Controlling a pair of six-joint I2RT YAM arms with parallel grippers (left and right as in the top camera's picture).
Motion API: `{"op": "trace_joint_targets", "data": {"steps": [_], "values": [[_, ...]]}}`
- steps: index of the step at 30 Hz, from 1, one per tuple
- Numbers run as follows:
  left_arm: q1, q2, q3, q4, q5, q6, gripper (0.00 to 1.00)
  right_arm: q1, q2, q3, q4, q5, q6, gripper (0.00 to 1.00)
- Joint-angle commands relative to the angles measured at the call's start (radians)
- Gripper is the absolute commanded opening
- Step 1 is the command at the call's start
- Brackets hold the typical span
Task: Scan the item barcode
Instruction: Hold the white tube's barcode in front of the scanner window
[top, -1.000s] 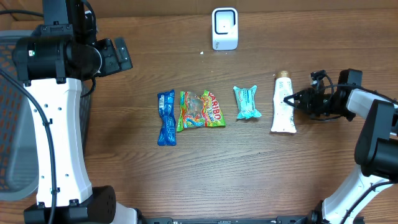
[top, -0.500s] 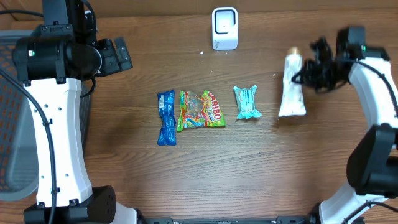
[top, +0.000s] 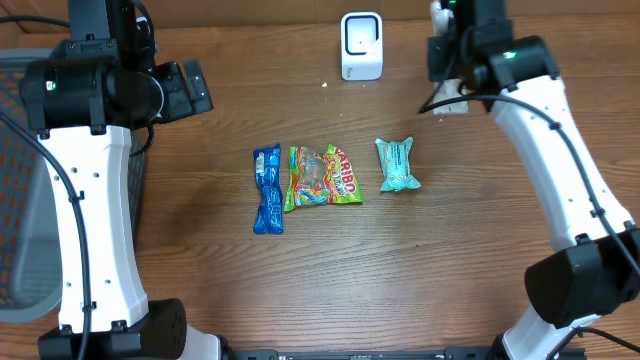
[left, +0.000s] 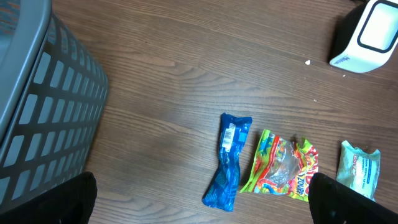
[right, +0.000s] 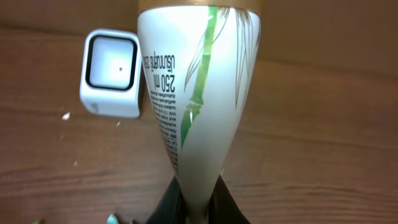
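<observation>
From overhead, one white box-shaped scanner (top: 361, 45) stands at the far edge of the wooden table (top: 200, 290). Three crinkled packets lie in a row mid-table: blue (top: 268, 188), bright gummy bag (top: 323, 177), teal (top: 397, 164). The right arm stretches up just right of the scanner, with one white tube (top: 453, 104) mostly hidden beneath it. The left arm stands upright at the left, and the left gripper (top: 188, 88) hangs above the table.

In the left wrist view, its dark fingers (left: 69, 202) are spread wide apart and hold nothing. A grey slatted basket (left: 43, 106) stands alongside.

In the right wrist view, the right gripper (right: 198, 202) pinches the smooth, bamboo-printed tube by its middle, beside the scanner.
</observation>
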Motion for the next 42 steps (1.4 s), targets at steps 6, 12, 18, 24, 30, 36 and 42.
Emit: {"op": "trace_joint_targets", "data": {"steps": [6, 12, 18, 24, 30, 36, 42], "values": [[-0.002, -0.003, 0.019, 0.003, -0.01, 0.012, 1.0, 0.114, -0.037, 0.121, 0.111, 0.308, -0.101, 0.03], [-0.002, -0.003, 0.019, 0.003, -0.01, 0.012, 1.0, 0.119, -0.035, 0.228, 0.251, 0.294, -0.182, 0.03], [-0.002, -0.003, 0.019, 0.003, -0.01, 0.012, 1.0, 0.119, 0.023, 0.228, 0.311, 0.254, -0.237, 0.04], [-0.002, -0.003, 0.019, 0.003, -0.01, 0.012, 1.0, 0.118, 0.164, 0.227, 0.391, 0.259, -0.289, 0.04], [-0.002, -0.003, 0.019, 0.003, -0.01, 0.011, 1.0, 0.118, 0.301, 0.226, 0.48, 0.262, -0.419, 0.04], [-0.002, -0.003, 0.019, 0.003, -0.01, 0.012, 1.0, 0.119, 0.391, 0.225, 0.55, 0.234, -0.498, 0.04], [-0.002, -0.003, 0.019, 0.003, -0.01, 0.012, 1.0, 0.119, 0.428, 0.224, 0.564, 0.216, -0.497, 0.04]]}}
